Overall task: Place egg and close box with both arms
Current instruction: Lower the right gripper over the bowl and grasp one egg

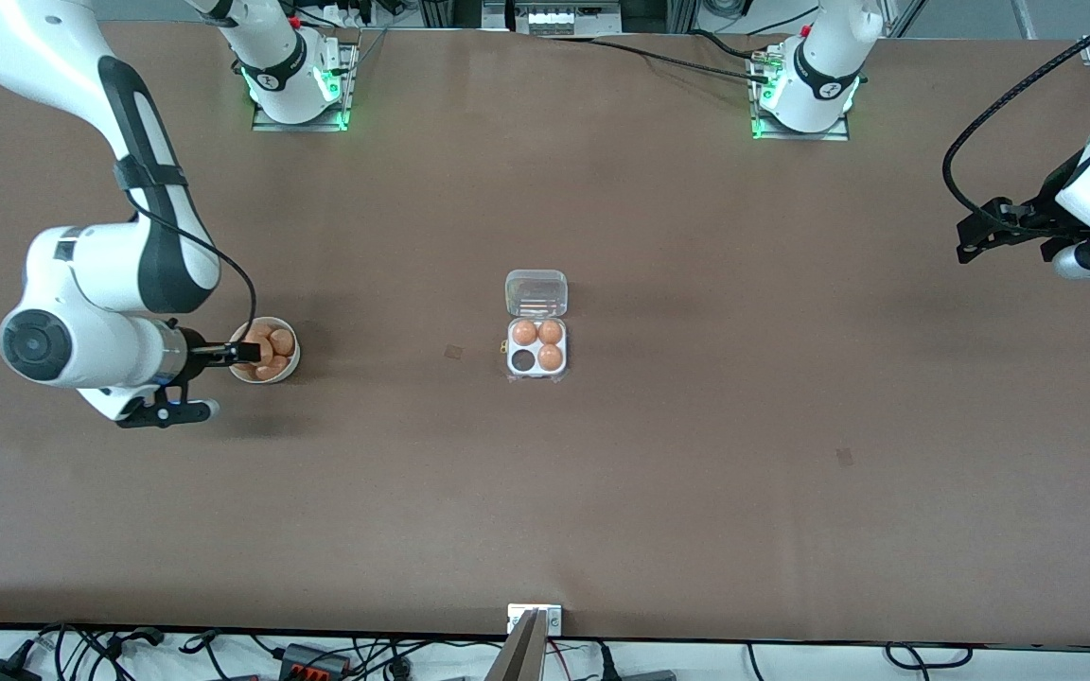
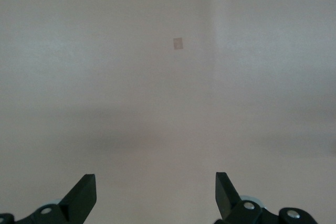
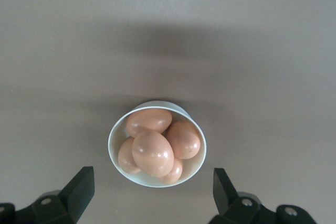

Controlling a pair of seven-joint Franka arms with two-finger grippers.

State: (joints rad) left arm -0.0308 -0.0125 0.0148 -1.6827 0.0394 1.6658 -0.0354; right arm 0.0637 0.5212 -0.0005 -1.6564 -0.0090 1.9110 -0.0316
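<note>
**Three eggs boxed, five in the bowl**

The box (image 1: 536, 347) sits mid-table with its clear lid (image 1: 536, 292) thrown back; three of its four cells hold eggs and one is bare. The right gripper (image 3: 152, 192) hangs over the white bowl (image 3: 116, 129) toward the right arm's end, fingers spread wide, above five eggs, the topmost egg (image 3: 153, 153) uppermost. The left gripper (image 2: 156, 195) waits, fingers apart, over bare table.
</note>
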